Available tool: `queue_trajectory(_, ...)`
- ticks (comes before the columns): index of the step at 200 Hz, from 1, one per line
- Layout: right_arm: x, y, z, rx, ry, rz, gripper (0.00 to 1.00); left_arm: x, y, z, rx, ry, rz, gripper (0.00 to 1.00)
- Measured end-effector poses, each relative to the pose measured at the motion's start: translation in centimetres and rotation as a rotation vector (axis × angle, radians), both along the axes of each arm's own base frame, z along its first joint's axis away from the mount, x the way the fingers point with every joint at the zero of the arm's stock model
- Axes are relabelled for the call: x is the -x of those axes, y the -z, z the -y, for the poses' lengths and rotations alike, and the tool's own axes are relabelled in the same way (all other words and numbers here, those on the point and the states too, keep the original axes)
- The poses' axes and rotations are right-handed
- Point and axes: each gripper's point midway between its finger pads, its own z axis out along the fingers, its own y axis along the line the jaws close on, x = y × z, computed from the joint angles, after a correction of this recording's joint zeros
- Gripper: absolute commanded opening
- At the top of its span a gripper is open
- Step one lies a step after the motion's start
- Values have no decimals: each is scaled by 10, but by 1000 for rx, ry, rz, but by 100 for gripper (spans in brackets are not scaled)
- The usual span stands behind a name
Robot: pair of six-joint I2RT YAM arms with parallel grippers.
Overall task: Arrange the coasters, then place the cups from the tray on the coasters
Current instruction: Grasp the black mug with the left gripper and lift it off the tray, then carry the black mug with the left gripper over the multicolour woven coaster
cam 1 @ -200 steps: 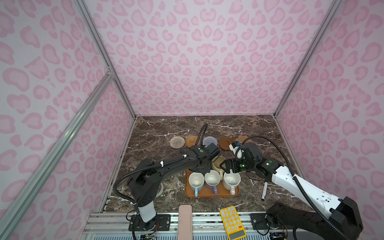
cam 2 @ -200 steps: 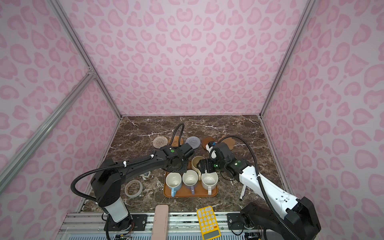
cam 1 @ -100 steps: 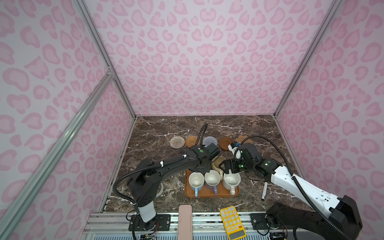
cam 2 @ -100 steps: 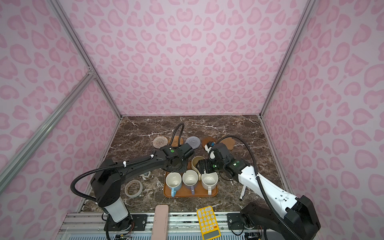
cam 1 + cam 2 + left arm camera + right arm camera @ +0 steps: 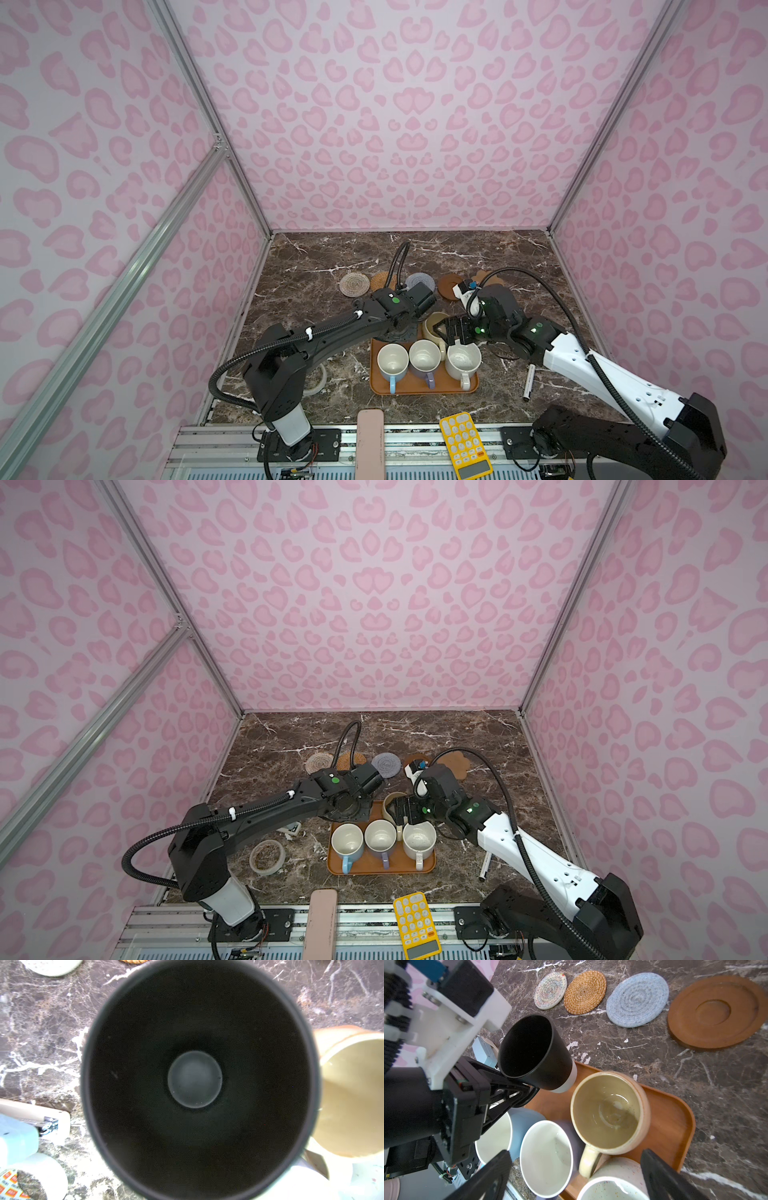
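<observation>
My left gripper [image 5: 527,1086] is shut on the black cup [image 5: 537,1057], which is tilted over the far left corner of the orange-brown tray [image 5: 415,389]. The left wrist view looks straight into that cup [image 5: 195,1078]. The cream-yellow cup [image 5: 432,326], light blue cup [image 5: 392,360], lavender cup [image 5: 424,357] and speckled white cup [image 5: 462,361] stand on the tray. My right gripper [image 5: 451,332] is open just above the cream-yellow and speckled cups. Beyond the tray the coasters lie in a row: white woven [image 5: 354,284], tan rattan [image 5: 382,281], light blue [image 5: 419,282], brown disc [image 5: 451,286], paw-shaped [image 5: 486,277].
A translucent tape ring [image 5: 267,856] lies left of the tray, with a small white and blue stapler-like thing [image 5: 291,829] beside it. A pen [image 5: 528,382] lies right of the tray. A yellow calculator [image 5: 465,444] and a pink bar [image 5: 370,440] sit at the front edge.
My left gripper's jaws have closed the last bit onto the black cup. Both arms have hardly moved, and the right gripper has stayed open.
</observation>
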Motion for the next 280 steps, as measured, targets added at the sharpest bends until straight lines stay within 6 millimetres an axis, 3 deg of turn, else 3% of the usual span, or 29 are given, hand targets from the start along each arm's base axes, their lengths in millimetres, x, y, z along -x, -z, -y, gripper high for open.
queue_trajectory(44,-1,-21,-9,-28,-31,66,99,-12,-31,-4,54,-35,58,1)
queue_trajectory(98,-13,-43,-23,-65,-37,137,99,-32,-54,-32,73,-110,100,1)
queue_trajectory(141,-25,-54,-48,-77,-60,144,99,-52,-64,-61,65,-176,130,1)
queue_trajectory(209,-57,-58,-83,-71,-53,154,99,-81,-68,-106,37,-269,153,1)
queue_trajectory(280,-92,-54,-117,-79,-53,149,99,-112,-53,-128,19,-311,149,1)
